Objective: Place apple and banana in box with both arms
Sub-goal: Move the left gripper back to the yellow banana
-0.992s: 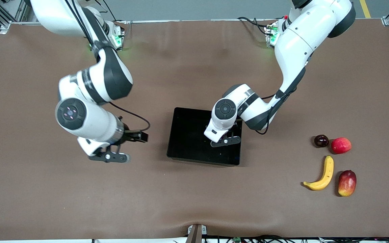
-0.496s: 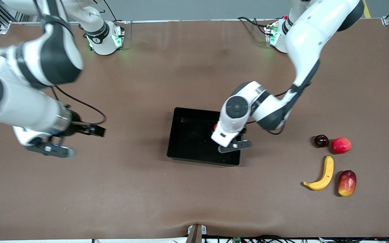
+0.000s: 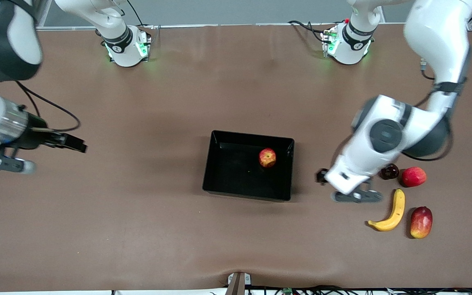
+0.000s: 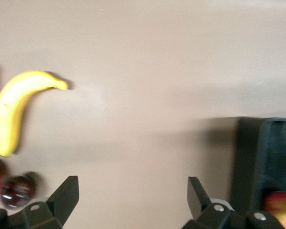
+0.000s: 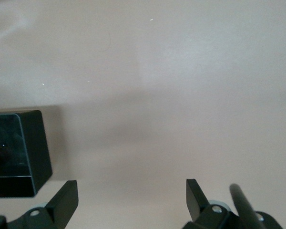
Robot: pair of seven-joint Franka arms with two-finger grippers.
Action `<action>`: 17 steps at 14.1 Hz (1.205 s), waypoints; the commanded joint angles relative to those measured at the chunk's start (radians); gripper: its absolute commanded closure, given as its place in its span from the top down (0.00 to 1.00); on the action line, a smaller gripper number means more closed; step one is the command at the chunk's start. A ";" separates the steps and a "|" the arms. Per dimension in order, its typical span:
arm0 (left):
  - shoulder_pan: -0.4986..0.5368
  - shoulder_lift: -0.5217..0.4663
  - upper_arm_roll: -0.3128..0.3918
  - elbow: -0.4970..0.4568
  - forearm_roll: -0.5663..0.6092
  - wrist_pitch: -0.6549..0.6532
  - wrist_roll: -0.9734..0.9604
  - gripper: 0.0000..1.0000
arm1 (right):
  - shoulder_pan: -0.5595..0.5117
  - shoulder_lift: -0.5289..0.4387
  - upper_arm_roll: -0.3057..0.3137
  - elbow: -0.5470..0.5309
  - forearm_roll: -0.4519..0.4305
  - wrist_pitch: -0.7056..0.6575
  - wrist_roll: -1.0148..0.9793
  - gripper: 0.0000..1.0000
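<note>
apple in box, banana on table, both claws spread and empty

front view: brown mat table (image 3: 187, 229), faintly wrinkled along the edge nearest the camera, grey floor strip past the bases, aluminium frame posts at the corners. black box (image 3: 221, 185) sits mid-table. apple (image 3: 267, 157) lies inside it, in the part toward the left arm's end and toward the bases. banana (image 3: 393, 212) lies on the mat toward the left arm's end, well apart from the box. mango (image 3: 420, 222) just beside the banana, further toward that end. dark round fruit (image 3: 390, 171) and pinkish-red fruit (image 3: 414, 176) side by side, farther from the camera than the banana. left gripper (image 3: 358, 196) is over bare mat between box and banana, high up and well short of the banana; a black fingertip shows beside the wrist here. right gripper (image 3: 2, 164) is over bare mat at the right arm's end, well apart from the box, cable looping off the wrist.

left wrist view: left gripper (image 4: 133, 198) fingers spread wide, nothing between them, plain mat under the gap. banana (image 4: 15, 109), dark fruit (image 4: 16, 192), box wall (image 4: 250, 157) and a bit of apple (image 4: 280, 205) all in shot.

right wrist view: right gripper (image 5: 132, 198) fingers spread wide, empty, bare mat below. box corner (image 5: 35, 152) shows at the edge.
</note>
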 commanded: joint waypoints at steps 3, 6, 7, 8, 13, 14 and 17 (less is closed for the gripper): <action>0.124 0.073 -0.007 -0.014 0.081 0.049 0.131 1.00 | -0.128 -0.072 0.017 -0.055 -0.028 0.016 -0.097 1.00; 0.153 0.113 -0.006 -0.014 0.191 0.092 0.218 1.00 | -0.196 -0.117 0.017 -0.057 -0.096 -0.001 -0.233 1.00; 0.168 0.128 -0.006 -0.015 0.202 0.116 0.262 1.00 | -0.214 -0.137 0.018 -0.058 -0.097 -0.048 -0.241 1.00; 0.179 0.142 -0.006 -0.015 0.207 0.144 0.321 1.00 | -0.217 -0.147 0.017 -0.055 -0.100 -0.094 -0.243 1.00; 0.217 0.179 0.071 -0.014 0.203 0.218 0.533 0.99 | -0.194 -0.258 0.037 -0.130 -0.148 -0.126 -0.238 1.00; 0.216 0.188 0.092 -0.014 0.204 0.247 0.544 0.94 | -0.184 -0.296 0.038 -0.197 -0.148 -0.066 -0.238 1.00; 0.217 0.217 0.106 -0.017 0.192 0.279 0.525 0.82 | -0.182 -0.338 0.038 -0.262 -0.149 -0.010 -0.249 1.00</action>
